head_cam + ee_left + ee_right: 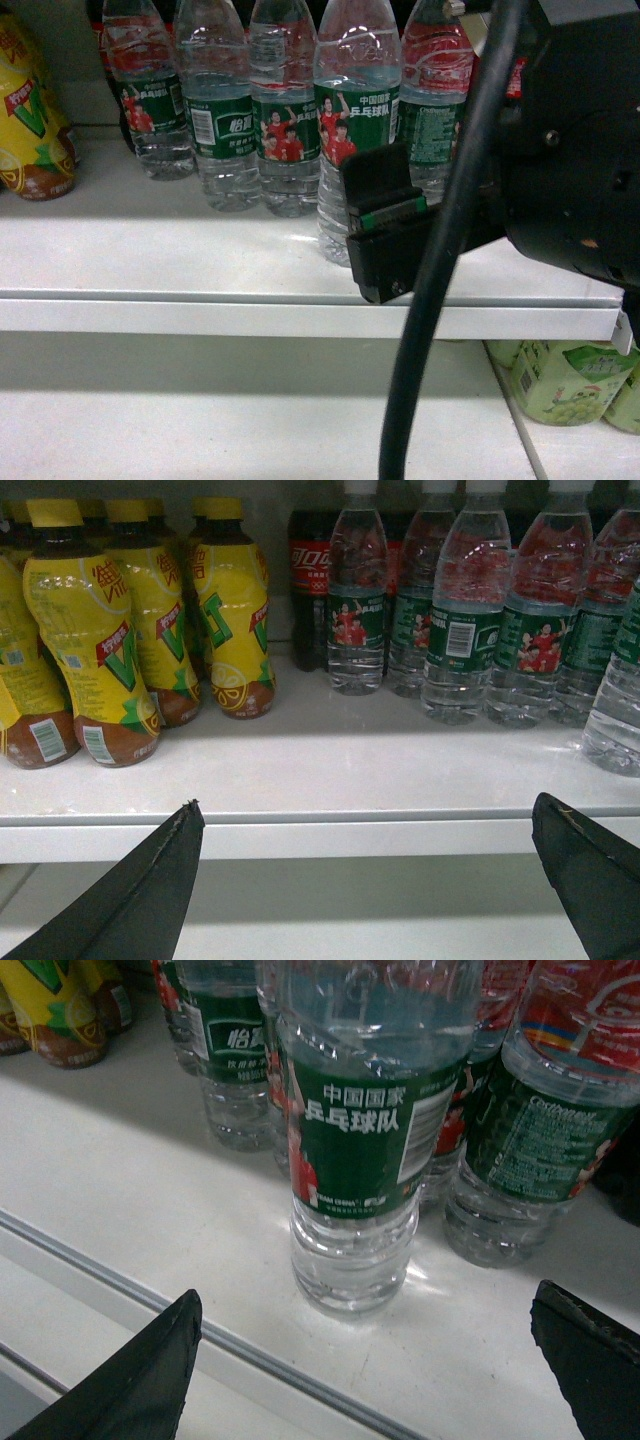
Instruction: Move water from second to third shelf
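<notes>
Right gripper [365,1365] has fingers spread apart, front water bottle [352,1150] just ahead, btw them. Better go straight fwd, clamp at label, avoid neighbour bottles [540,1130].

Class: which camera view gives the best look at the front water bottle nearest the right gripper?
The right wrist view: the front water bottle fills the frame, label readable. The head view shows it partly behind the right gripper. The left wrist view shows only its edge.
</notes>
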`<state>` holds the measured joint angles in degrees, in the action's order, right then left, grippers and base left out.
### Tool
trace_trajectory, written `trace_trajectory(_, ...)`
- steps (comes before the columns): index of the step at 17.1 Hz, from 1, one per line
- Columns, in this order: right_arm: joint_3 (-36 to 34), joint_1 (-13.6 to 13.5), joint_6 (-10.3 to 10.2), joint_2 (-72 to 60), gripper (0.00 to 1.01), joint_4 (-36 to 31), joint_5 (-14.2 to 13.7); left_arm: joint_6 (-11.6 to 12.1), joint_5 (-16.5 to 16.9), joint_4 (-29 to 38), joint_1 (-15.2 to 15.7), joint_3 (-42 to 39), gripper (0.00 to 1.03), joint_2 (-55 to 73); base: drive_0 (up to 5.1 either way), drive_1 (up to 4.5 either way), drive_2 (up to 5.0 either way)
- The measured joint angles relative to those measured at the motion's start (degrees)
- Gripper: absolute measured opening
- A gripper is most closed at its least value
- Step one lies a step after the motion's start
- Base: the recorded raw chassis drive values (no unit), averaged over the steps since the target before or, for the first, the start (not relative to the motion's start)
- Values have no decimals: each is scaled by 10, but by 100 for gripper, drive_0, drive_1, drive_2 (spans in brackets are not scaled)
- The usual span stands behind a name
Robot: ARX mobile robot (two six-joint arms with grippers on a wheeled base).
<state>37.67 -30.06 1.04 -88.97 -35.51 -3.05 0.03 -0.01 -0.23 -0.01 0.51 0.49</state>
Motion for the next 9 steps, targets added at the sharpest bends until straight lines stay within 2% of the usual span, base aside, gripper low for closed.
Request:
trace_trajectory(2,25,-10,-16,-10,98,13,5,0,0,0,0,0,98,0,0,0,0)
trace_trajectory(5,52,-10,-41,-25,98,38,12,0,0,0,0,0,98,0,0,0,0)
trace_trajectory(6,90,-10,-70,-56,98,67,-8,0,0,0,0,0,98,0,0,0,0)
trace_trajectory(9,126,-15,-77,-81,98,72,-32,0,0,0,0,0,98,0,0,0,0)
